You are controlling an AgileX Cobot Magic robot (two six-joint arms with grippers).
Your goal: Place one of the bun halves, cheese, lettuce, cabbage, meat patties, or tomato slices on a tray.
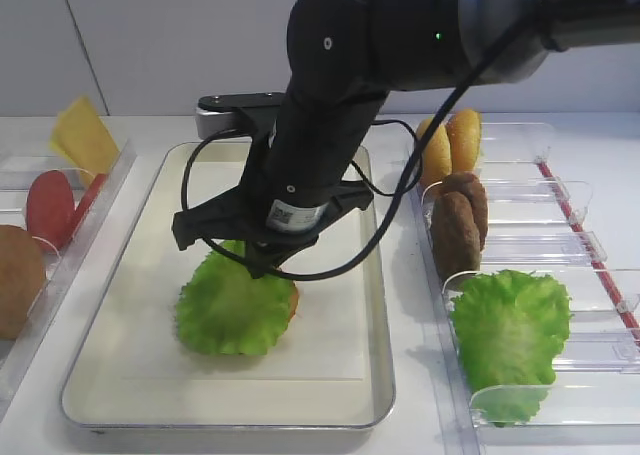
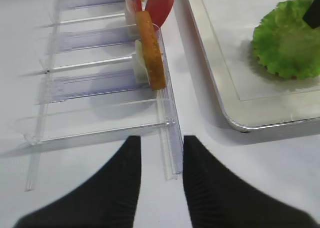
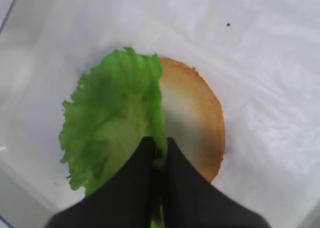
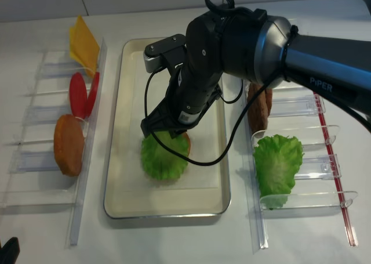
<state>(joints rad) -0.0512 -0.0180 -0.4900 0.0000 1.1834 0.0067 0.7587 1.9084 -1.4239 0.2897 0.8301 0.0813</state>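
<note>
From the exterior high view, the right arm reaches over the tray (image 1: 375, 305) and its right gripper (image 1: 262, 265) sits low over a lettuce leaf (image 1: 232, 310) that lies on the liner, mostly covering a bun half (image 1: 293, 300) whose brown edge peeks out at the leaf's right. I judge the placing step nearly done: the leaf is down, and what remains is to let go and lift straight up without dragging it off the bun.

In the right wrist view the jaws are pressed together on the lettuce's inner edge, a sliver of green caught between the black fingers (image 3: 145, 188); the leaf drapes over the bun's left part, leaving the rest of its pale cut face bare.

The left wrist view shows the left gripper (image 2: 161, 188) spread apart and holding nothing, hovering over the white table (image 2: 90, 188) beside a clear rack (image 2: 167, 133) holding a bun half on edge (image 2: 150, 52).

The realsense high view shows racks on both sides of the tray: cheese (image 4: 83, 43), tomato slices (image 4: 81, 94) on the left, a spare lettuce leaf (image 4: 277, 162) on the right, all on a plain white tabletop.
</note>
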